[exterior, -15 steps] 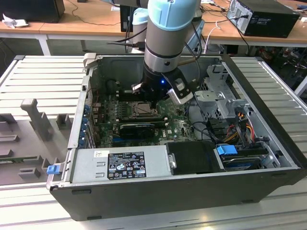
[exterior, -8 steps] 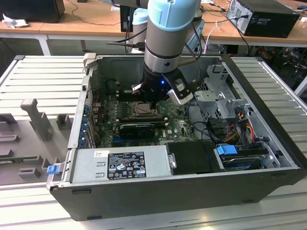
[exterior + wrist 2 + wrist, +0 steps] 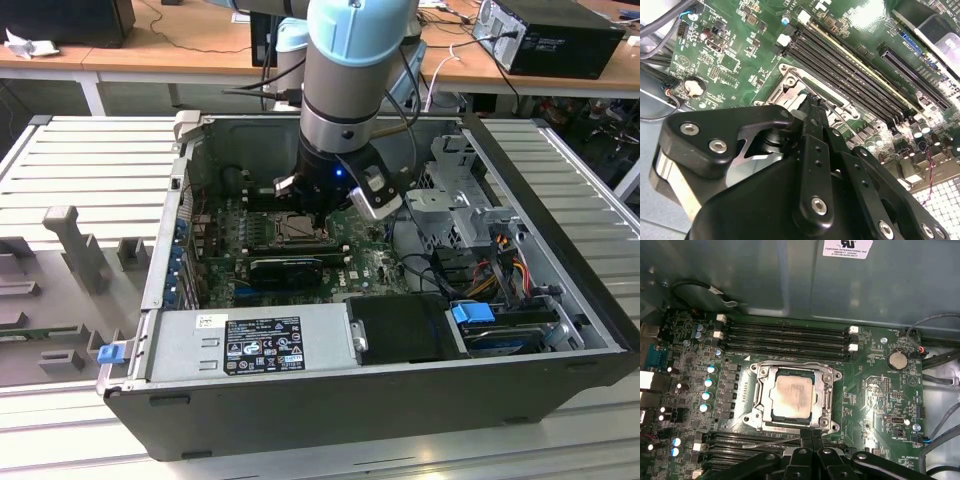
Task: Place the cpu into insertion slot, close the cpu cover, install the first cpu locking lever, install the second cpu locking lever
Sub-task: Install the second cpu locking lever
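Gripper: your gripper (image 3: 807, 437) hangs at the near edge of the insertion slot (image 3: 834, 390); fingertips look drawn together, holding nothing that can be made out.
Locking lever: a thin wire (image 3: 771, 443) lies just beside the fingertips; judged the step in hand. Press it steadily, without sideslip.
Cpu: the cpu (image 3: 792, 397) sits flat in the slot.
Cpu cover: the cpu cover (image 3: 765, 390) lies closed around it.

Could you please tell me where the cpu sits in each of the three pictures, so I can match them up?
Exterior view: the cpu lies in its socket, just below the gripper.
First wrist view: mid-picture, framed by the cpu cover.
Second wrist view: I cannot make it out behind the gripper.
Shared landmark: the long black memory slots.
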Robot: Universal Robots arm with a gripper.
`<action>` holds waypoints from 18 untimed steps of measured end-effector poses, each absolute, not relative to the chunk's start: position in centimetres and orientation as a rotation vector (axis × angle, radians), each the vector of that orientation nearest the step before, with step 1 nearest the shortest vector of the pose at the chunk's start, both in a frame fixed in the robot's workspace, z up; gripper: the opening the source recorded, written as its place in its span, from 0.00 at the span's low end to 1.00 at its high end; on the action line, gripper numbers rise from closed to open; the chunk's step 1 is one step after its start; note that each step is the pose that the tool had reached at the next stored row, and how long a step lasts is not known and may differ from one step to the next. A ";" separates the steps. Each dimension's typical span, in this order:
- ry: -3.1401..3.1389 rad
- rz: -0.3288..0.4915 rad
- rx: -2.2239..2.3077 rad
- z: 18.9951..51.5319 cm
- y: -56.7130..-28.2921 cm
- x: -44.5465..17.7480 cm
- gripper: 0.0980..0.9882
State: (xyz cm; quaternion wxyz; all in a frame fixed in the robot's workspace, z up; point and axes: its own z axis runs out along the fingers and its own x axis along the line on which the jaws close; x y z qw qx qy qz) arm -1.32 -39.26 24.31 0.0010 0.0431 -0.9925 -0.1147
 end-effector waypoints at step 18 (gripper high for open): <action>-3.111 -0.371 0.134 24.2 -39.9 -1.6 0.01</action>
